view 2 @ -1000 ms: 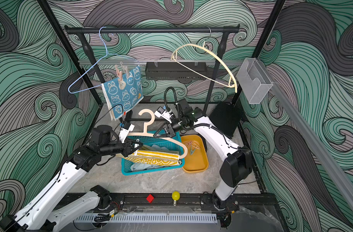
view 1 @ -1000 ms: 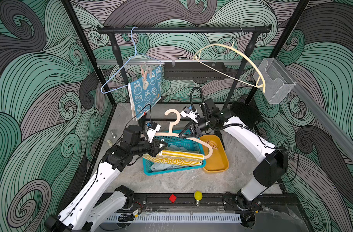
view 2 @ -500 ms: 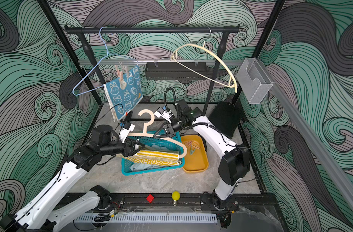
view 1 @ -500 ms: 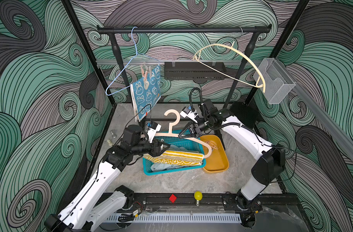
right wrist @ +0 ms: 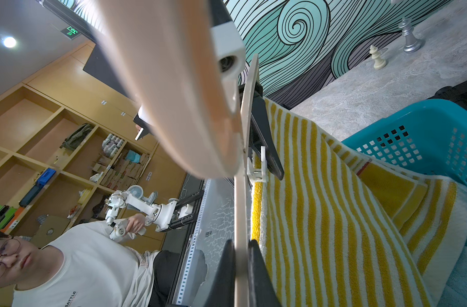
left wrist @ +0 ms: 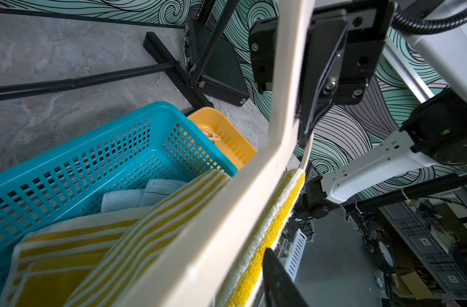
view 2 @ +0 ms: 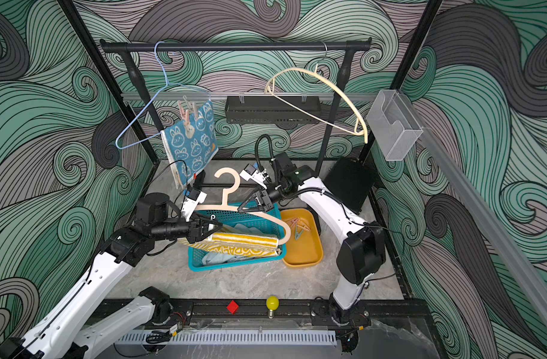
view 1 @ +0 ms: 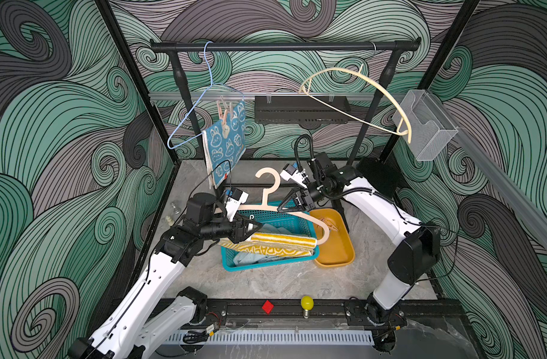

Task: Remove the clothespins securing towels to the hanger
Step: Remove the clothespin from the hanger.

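My right gripper [view 1: 281,209] [right wrist: 240,243] is shut on the upper bar of a peach hanger [view 1: 267,189], holding it over the teal basket [view 1: 266,265]. A yellow-striped towel [view 1: 281,241] [right wrist: 333,212] hangs from the lower bar into the basket. A white clothespin [right wrist: 257,170] pins its edge at the hanger's left end. My left gripper [view 1: 256,227] straddles that end; one finger [left wrist: 277,276] shows beside the towel edge and the other is hidden. The bunny towel [view 1: 225,146] hangs on a blue wire hanger [view 1: 188,118] under pink and orange clothespins [view 1: 224,113].
A pale-blue towel [view 1: 250,258] lies in the basket. Loose clothespins [view 2: 300,228] lie in an orange tray [view 1: 334,258] beside it. A cream hanger [view 1: 374,93] hangs on the black rail [view 1: 281,46]. Chess pieces [view 1: 172,211], a red block [view 1: 267,306] and a yellow bulb [view 1: 307,303] sit around.
The blue hanger with the bunny towel has swung slightly to the right. My left gripper has edged a little further along the hanger's end. The right arm has held still.
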